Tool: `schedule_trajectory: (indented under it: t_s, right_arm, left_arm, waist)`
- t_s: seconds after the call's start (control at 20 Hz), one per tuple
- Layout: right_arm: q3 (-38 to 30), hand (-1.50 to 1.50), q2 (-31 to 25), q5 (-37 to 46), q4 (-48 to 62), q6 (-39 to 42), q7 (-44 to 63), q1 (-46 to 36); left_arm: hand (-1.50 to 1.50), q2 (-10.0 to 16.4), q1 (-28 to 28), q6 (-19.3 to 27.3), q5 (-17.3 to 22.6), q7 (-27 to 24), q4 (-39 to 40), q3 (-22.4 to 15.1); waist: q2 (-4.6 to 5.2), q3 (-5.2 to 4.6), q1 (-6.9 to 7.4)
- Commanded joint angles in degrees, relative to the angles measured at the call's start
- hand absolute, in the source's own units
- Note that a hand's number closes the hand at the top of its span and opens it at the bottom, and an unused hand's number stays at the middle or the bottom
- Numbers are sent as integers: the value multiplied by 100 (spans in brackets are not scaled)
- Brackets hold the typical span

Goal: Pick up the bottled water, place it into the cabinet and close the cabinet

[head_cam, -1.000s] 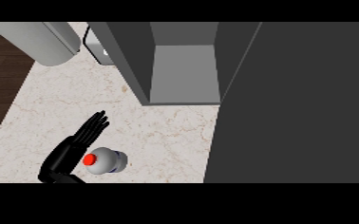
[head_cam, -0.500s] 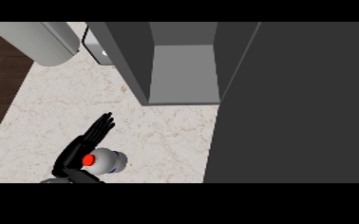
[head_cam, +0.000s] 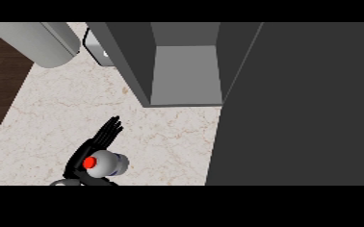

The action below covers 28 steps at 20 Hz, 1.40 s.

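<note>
- As I look down from the head view, the bottled water [head_cam: 108, 165] stands upright on the desk [head_cam: 167, 139], in the lower left part of the view, and I see it from above.
- Its red cap [head_cam: 90, 162] faces me, and the pale grey body shows to the right of the cap.
- The left hand [head_cam: 90, 147] comes in from the lower edge and lies along the left side of the bottle, right against it.
- Its fingers [head_cam: 109, 131] are straight and pressed together, only a little fanned at the tips. They point up and to the right, beyond the bottle, and they are not curled round it.
- One more black part of this hand shows under the bottle at the lower edge. I cannot tell whether it is the thumb, or whether it touches the bottle.
- The right hand does not show in the view.
- The cabinet [head_cam: 135, 60] stands at the far side of the desk, well apart from the bottle. Its grey inside [head_cam: 185, 72] is open to the view.
- The cabinet door [head_cam: 298, 106] stands open. It is a wide dark grey panel that fills the right side of the view.
- A rounded grey object [head_cam: 39, 43] lies at the top left, beside the cabinet. I cannot say what it is.
</note>
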Motion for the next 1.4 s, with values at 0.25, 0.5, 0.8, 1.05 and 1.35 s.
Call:
schedule_trajectory:
  t_s: [0.25, 0.5, 0.8, 1.05, 1.35]
  right_arm:
    - [-186, -150, -289, 98, -830, 70, 40, 498]
    - [-419, -150, -283, -44, -908, 57, -4, 549]
    - [-730, -150, -459, -413, -796, 329, -592, 1100]
    - [-1260, -150, -493, -580, -847, 292, -354, 940]
    - [-1137, -150, -416, -364, -569, 440, -889, 1196]
  left_arm:
    - [-150, -138, -293, -665, 196, -547, 605, -197]
    - [150, -327, -473, -991, 388, -263, 826, -356]
    - [150, -371, -417, -365, 105, -793, 217, -693]
    - [150, -385, 153, -226, 3, -935, -637, -1140]
    - [150, -943, -840, 1537, 782, -621, 314, 136]
  waist:
    - [7, 3, -1]
    - [3, 0, -33]
    - [-6, 14, -5]
    - [-20, 19, 80]
    - [16, 4, -39]
